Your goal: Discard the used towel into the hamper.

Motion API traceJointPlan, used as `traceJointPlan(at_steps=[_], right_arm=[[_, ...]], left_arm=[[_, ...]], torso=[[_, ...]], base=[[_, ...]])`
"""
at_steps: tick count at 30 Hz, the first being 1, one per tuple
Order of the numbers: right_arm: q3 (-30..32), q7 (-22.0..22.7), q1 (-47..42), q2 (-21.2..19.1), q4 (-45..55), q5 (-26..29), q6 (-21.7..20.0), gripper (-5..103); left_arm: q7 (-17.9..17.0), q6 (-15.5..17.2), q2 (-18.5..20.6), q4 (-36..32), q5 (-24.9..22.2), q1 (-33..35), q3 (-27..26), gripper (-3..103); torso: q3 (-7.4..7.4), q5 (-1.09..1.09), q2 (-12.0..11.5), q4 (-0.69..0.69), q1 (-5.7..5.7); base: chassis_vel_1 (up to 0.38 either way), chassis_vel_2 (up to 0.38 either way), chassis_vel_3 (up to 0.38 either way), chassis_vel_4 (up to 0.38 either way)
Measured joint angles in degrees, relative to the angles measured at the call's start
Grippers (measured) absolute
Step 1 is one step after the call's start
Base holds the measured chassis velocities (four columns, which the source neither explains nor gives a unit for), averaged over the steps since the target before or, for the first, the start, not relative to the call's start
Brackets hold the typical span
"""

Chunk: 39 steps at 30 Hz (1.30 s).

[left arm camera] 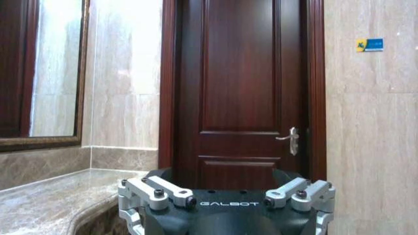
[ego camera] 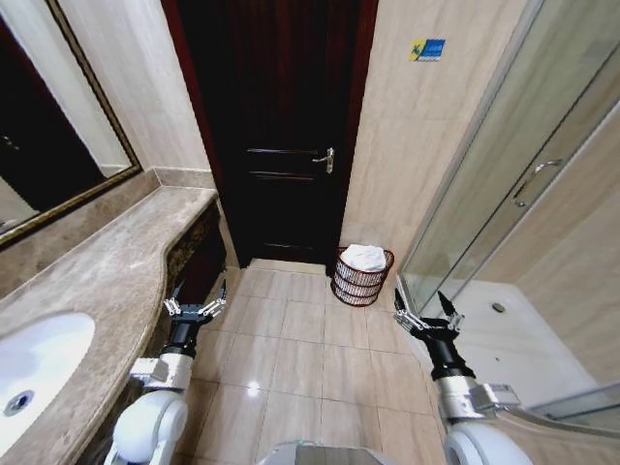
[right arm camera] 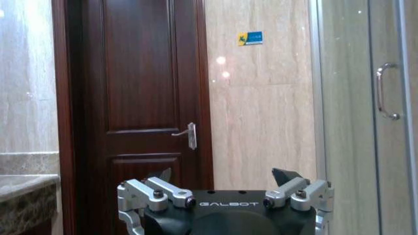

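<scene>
In a tiled bathroom, the hamper [ego camera: 363,278] stands on the glossy beige floor [ego camera: 291,349] in the corner between the dark wooden door [ego camera: 276,126] and the glass shower enclosure [ego camera: 504,194]. It is a small round basket of dark reddish-brown wire weave, narrowing toward its base under a rimmed top. A white towel [ego camera: 364,257] lies crumpled inside it, heaped just above the rim.

My left hand [ego camera: 195,302] hangs low beside the polished, veined marble table [ego camera: 107,281], whose curved edge carries a white oval sink [ego camera: 39,373]. Its metal fingers are spread wide and hold nothing. My right hand [ego camera: 427,310] hovers on the other side, near the shower glass, its dark pointed fingertips [right arm camera: 285,175] likewise splayed apart and empty.

The hamper sits ahead of both hands and between them, nearer to my right hand than to my left, and apart from each.

A gold-framed mirror [ego camera: 58,116] runs above the table. The door has raised panels and a silver lever handle [ego camera: 326,158]; a small blue and yellow sticker [ego camera: 426,49] marks the cream stone wall beside it. A chrome pull handle [right arm camera: 385,90] is fixed to the shower door.
</scene>
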Motion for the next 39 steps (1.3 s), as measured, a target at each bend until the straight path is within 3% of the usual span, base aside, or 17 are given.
traceJointPlan(at_steps=[39], right_arm=[[0.0,0.0,0.0,0.0,0.0,0.0,0.0,100]], left_arm=[[0.0,0.0,0.0,0.0,0.0,0.0,0.0,100]], torso=[[-0.01,0.00,0.0,0.00,-0.02]], base=[[0.074,-0.093,-0.095,0.074]])
